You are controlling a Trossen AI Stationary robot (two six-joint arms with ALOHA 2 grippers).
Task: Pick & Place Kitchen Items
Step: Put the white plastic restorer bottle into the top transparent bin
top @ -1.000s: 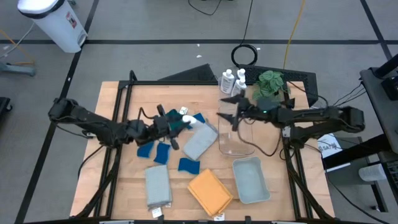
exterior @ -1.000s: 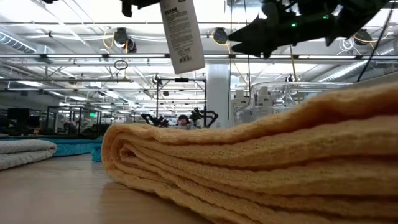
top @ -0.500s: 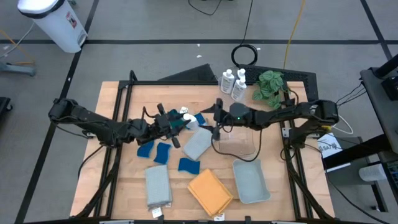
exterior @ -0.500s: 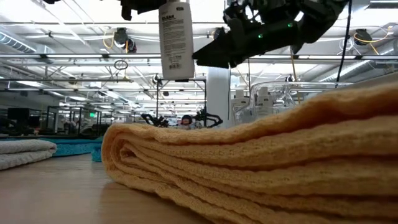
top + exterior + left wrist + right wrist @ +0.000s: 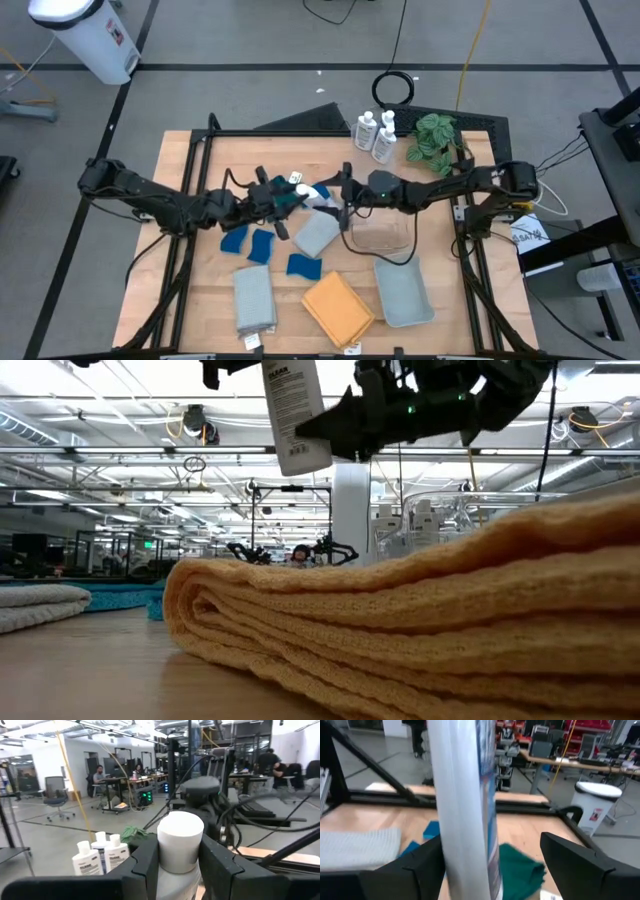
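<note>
Bottle handover above the table (image 5: 190,150)

A white bottle (image 5: 292,415) is pinched near its cap by the left gripper (image 5: 290,196), lifted over the grey cloth (image 5: 318,232). The right gripper (image 5: 342,196) is spread around the bottle's body. A slip is judged possible if the bottle is released before it is clamped.

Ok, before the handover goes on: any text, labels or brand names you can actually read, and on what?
"CLEAN": top of the label on the held bottle, low view; the lines beneath are too small to read.
Labels on the three standing bottles: print too blurred to read.
Nothing else legible.
</note>
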